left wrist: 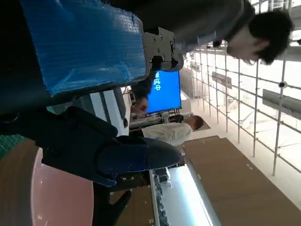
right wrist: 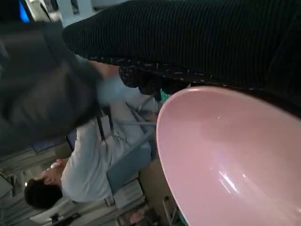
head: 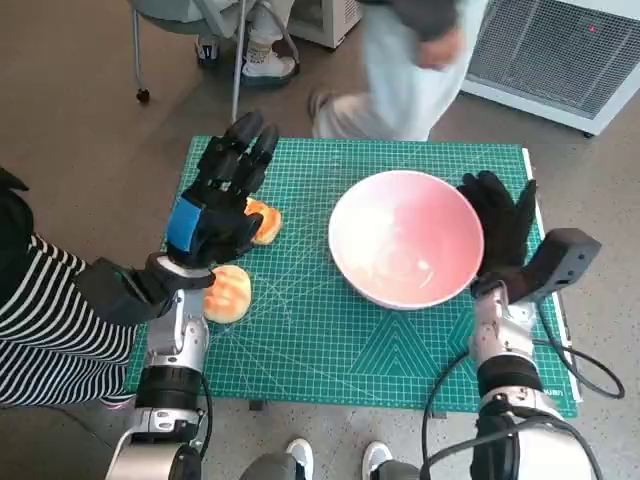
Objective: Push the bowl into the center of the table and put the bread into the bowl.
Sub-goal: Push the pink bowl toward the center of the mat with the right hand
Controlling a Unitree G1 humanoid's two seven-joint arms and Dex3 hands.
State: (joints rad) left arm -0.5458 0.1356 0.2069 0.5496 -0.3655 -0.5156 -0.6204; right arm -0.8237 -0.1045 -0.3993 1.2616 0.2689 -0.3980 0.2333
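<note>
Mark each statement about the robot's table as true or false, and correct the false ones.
1. The pink bowl is empty. True.
2. The bread is already in the bowl. False: both bread rolls lie on the green mat, left of the bowl.
3. The right robot hand is at the bowl's right side. True.
4. The left robot hand holds a roll. False: it hovers open above them.
5. The bowl is blue. False: pink.

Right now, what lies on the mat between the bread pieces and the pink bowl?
Nothing: in the head view only bare green cutting mat separates the bread from the bowl.
</note>
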